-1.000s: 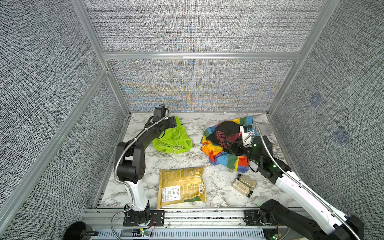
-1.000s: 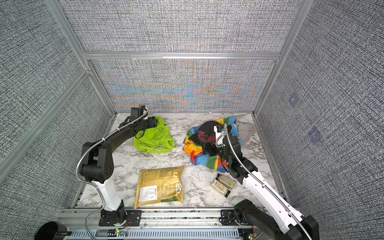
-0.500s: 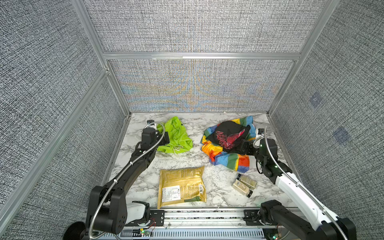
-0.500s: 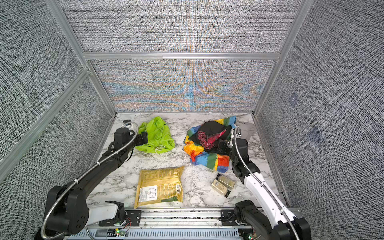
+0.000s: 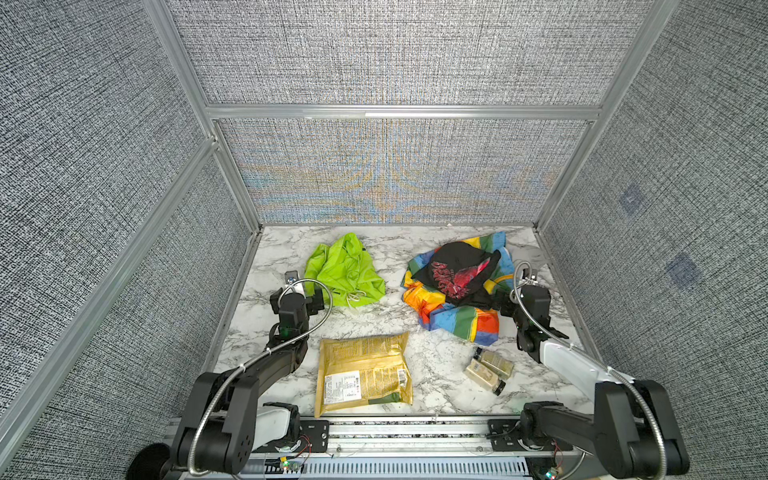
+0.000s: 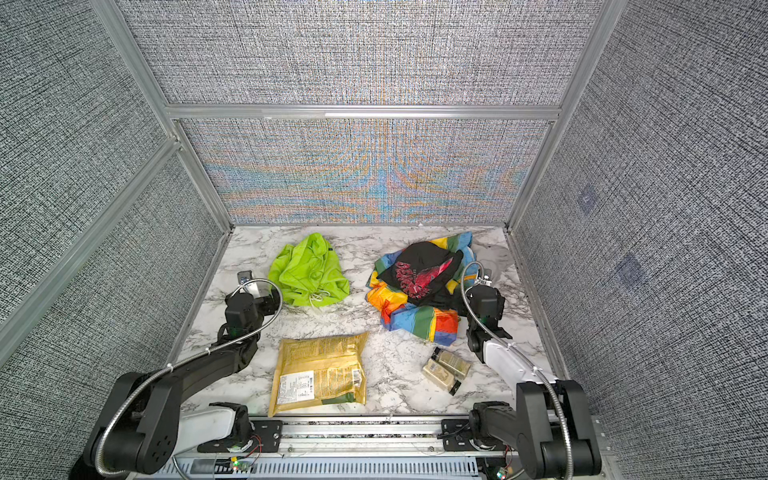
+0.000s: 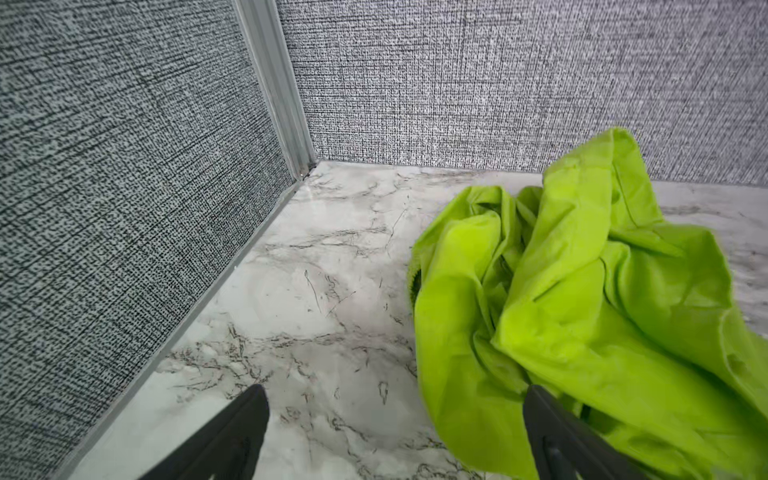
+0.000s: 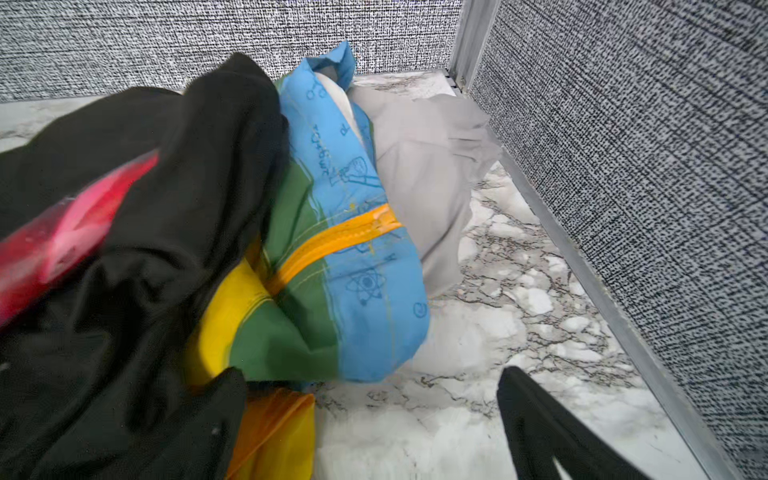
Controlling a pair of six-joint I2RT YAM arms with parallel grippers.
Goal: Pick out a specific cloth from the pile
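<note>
One bright lime-green shiny cloth (image 5: 344, 270) is lying crumpled on the marble tabletop (image 5: 436, 357), far-left, well apart from one pile (image 5: 455, 286) of three cloths: rainbow, black, grey. Its long axis is running near-to-far, white cords trailing nearward. Left gripper (image 7: 392, 432) is gaping beside it, grasping nothing; right gripper (image 5: 500, 305) likewise spread, empty.

We see a marble tabletop (image 5: 436, 361) enclosed by grey woven walls (image 5: 395, 54). On it, near its front edge, lies a flat yellow snack bag (image 5: 363, 372). Two small tan bottles (image 5: 489, 370), side by side with dark caps, rest to the bag's right, apart from it.
</note>
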